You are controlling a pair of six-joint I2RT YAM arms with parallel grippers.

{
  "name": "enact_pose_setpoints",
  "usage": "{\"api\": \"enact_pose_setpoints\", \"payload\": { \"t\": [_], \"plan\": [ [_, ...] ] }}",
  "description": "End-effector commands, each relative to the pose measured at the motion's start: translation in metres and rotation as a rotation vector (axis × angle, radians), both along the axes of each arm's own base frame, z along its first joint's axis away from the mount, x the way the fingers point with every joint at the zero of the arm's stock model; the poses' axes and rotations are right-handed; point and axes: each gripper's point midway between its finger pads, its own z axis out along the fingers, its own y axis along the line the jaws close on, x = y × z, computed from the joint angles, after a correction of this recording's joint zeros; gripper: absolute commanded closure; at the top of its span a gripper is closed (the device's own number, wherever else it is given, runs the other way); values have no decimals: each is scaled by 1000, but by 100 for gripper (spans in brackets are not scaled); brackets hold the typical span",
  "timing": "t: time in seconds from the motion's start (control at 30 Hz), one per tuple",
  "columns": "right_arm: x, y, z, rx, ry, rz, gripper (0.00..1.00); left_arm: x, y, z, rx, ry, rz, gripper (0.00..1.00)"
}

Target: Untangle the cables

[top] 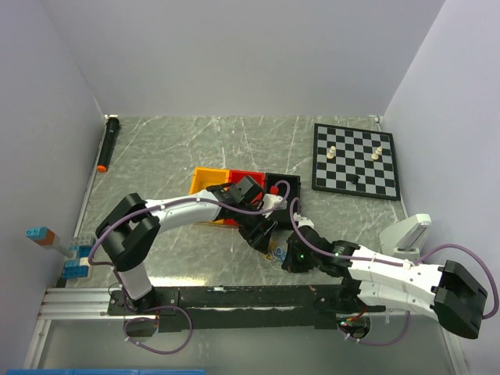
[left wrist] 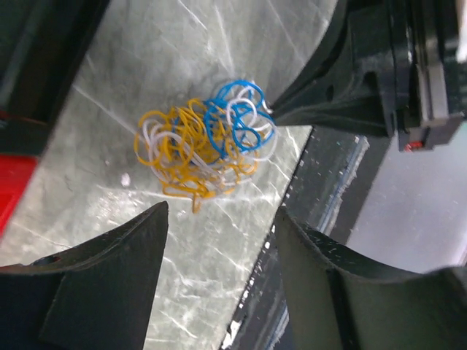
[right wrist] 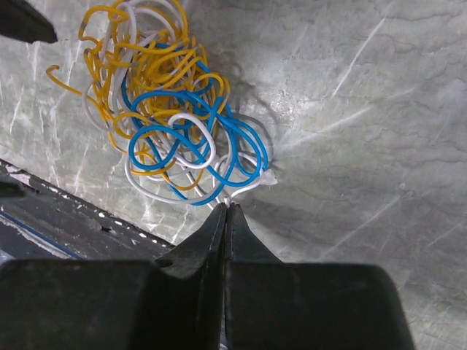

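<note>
Right claw [right wrist: 228, 210] pinched shut on the cables [right wrist: 171, 117], lower centre of frame; left claw [left wrist: 222, 213] open.
Risk: with the bundle held only by the right claw, pulling one strand likely drags the whole knot and tightens it.

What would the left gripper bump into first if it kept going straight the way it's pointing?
Most likely the tangled bundle of thin yellow, blue and white wires, lying straight ahead of the open left gripper. Depth is unclear, so it could touch the grey marbled tabletop first.
</note>
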Motion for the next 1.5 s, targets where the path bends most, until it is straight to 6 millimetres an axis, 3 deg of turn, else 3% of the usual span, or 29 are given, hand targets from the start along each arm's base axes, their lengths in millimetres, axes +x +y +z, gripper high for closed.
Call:
{"api": "enact_pose_setpoints", "payload": {
  "t": [0.0,0.17,0.47,0.63,0.8,0.93,1.2,1.47],
  "plan": [
    [1,2,2,20,1,-7,100,21,-13,-3,-6,-85,44,36],
    [1,2,3,35,-6,-5,100,26,-14,-14,18,-94,34,52],
    [2,3,2,36,-10,0,100,29,-6,-16,50,-140,20,99],
    [2,2,2,31,-9,1,100,21,5,-1,60,-147,-12,99],
    [4,1,3,25,-11,-10,100,15,34,19,100,-202,-80,99],
    [8,3,8,19,-16,-24,100,20,71,31,172,-265,-75,99],
    [16,3,17,-21,-37,-24,100,41,133,60,206,-323,102,99],
    [24,-11,21,-118,-42,-92,100,70,216,132,298,-595,288,99]
  ]
}}
